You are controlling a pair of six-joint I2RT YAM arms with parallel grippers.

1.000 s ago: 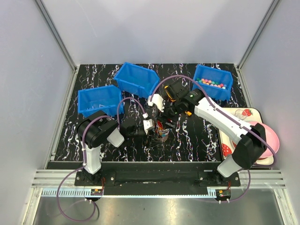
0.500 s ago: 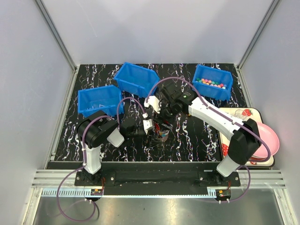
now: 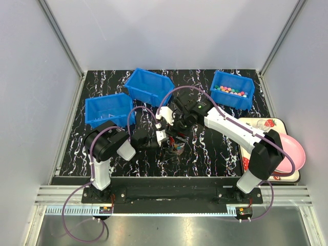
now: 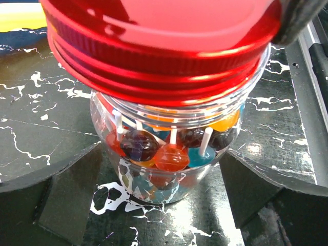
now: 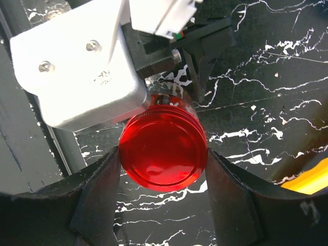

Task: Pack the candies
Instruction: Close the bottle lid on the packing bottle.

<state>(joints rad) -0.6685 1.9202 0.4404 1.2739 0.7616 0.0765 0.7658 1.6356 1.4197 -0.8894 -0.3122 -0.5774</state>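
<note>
A clear jar (image 4: pixel 169 154) full of coloured candies, some on white sticks, stands on the black marbled table. My left gripper (image 4: pixel 161 200) is open around its lower body, one finger on each side. A red lid (image 4: pixel 159 46) sits on the jar's mouth. My right gripper (image 5: pixel 164 169) is shut on the red lid (image 5: pixel 163 151) from above, both fingers pressed to its rim. In the top view the jar (image 3: pixel 178 147) sits at table centre, with the left gripper (image 3: pixel 165 138) beside it and the right gripper (image 3: pixel 177 127) over it. More small candies (image 3: pixel 231 91) lie in the far right blue bin.
The candy bin (image 3: pixel 230 101) stands at the back right. Two other blue bins (image 3: pixel 108 110) (image 3: pixel 149 86) stand at the back left. A tray (image 3: pixel 261 123) with a pink bowl (image 3: pixel 294 154) lies at the right edge. A yellow object (image 5: pixel 312 179) lies on the table near the jar.
My right gripper has moved down a little over the jar. The left arm and the jar have not moved.
</note>
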